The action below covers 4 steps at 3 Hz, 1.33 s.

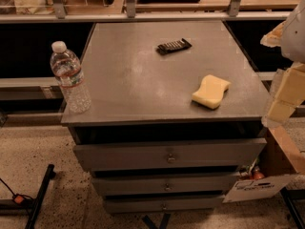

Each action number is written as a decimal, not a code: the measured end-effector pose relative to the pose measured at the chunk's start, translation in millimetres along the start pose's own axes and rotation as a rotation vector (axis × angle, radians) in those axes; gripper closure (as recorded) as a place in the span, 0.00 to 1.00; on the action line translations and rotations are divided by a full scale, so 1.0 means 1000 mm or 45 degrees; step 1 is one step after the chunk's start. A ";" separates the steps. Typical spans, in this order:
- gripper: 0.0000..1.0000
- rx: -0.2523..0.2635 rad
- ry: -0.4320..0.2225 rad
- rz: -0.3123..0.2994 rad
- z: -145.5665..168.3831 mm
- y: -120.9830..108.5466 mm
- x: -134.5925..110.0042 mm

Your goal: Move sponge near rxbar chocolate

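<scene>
Past cabinet [133,80] right edge, claw [279,106]; sponge [210,91] just inside edge

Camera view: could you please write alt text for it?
A pale yellow sponge lies front right on a grey cabinet top, apart from the black rxbar chocolate near the back. The pincer hangs beyond the right edge, touching neither; a water bottle stands at the left edge.

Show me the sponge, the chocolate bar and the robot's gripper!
sponge [211,91], camera view, middle of its top face.
rxbar chocolate [174,46], camera view, middle of the wrapper.
gripper [280,104], camera view, its cream lower part, at the right edge.
</scene>
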<state>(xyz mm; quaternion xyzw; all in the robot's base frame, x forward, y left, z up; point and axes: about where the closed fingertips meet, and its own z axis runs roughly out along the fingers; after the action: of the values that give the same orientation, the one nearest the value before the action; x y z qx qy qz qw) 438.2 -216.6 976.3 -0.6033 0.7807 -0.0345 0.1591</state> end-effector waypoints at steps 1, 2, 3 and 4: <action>0.00 0.000 0.000 0.000 0.000 0.000 0.000; 0.00 -0.018 -0.067 0.052 0.026 -0.024 -0.007; 0.00 -0.040 -0.178 0.173 0.063 -0.056 -0.006; 0.00 -0.039 -0.278 0.291 0.098 -0.078 -0.007</action>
<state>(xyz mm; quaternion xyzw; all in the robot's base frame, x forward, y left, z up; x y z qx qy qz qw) 540.8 -217.3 903.8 -0.5130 0.8228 0.0613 0.2367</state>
